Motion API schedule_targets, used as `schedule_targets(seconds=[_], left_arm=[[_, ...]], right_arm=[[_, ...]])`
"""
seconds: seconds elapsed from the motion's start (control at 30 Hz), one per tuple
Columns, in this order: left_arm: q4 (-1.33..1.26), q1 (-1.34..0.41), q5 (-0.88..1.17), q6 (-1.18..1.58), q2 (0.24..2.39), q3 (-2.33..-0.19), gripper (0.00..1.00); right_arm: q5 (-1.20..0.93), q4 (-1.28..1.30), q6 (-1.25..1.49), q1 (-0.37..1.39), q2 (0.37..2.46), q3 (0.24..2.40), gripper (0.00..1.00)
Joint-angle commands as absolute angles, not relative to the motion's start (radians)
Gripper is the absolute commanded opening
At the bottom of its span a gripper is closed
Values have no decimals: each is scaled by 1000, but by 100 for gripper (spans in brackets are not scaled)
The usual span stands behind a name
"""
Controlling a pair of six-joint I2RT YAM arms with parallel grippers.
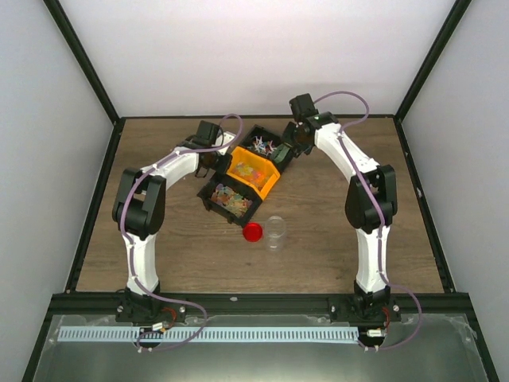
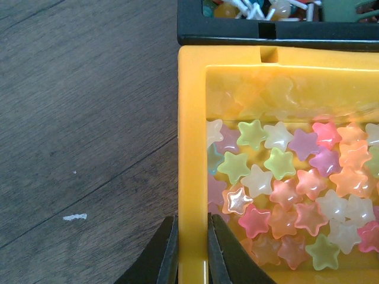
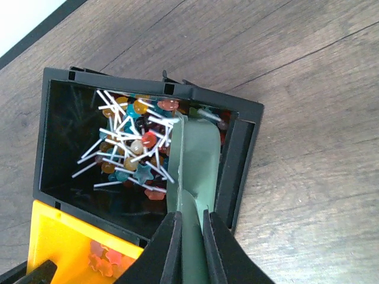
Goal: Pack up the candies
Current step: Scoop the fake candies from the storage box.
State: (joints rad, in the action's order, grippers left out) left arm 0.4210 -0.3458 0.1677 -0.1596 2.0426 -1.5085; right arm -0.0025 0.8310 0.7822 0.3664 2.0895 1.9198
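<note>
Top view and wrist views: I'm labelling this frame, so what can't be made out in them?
- Jar, top view: too small to tell if anything is inside.
- Scoop, right wrist: handle hidden in the right claw; the scoop covers some candies.
- Yellow bin, left wrist: cut off by the right and bottom edges; the left claw on its wall is cut off too.

Bare table [image 1: 207, 263] lies open on both sides of the bin row [image 1: 267, 185]. Red lid [image 1: 253, 231] and clear jar [image 1: 276, 231] stand before the nearest bin [image 1: 210, 196], seemingly apart; a green scoop [image 3: 195, 154] crowds the far bin's [image 3: 59, 136] candies [image 3: 127, 145].
</note>
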Motion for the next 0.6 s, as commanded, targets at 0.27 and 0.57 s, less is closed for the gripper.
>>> schedule_targets(seconds=[0.27, 0.57], left_arm=[[394, -367, 201, -166, 2061, -1470, 4], [405, -366, 170, -174, 2070, -1476, 4]], right_arm=[[-263, 532, 832, 324, 2184, 1663, 1], [-237, 522, 802, 295, 2075, 1578, 1]])
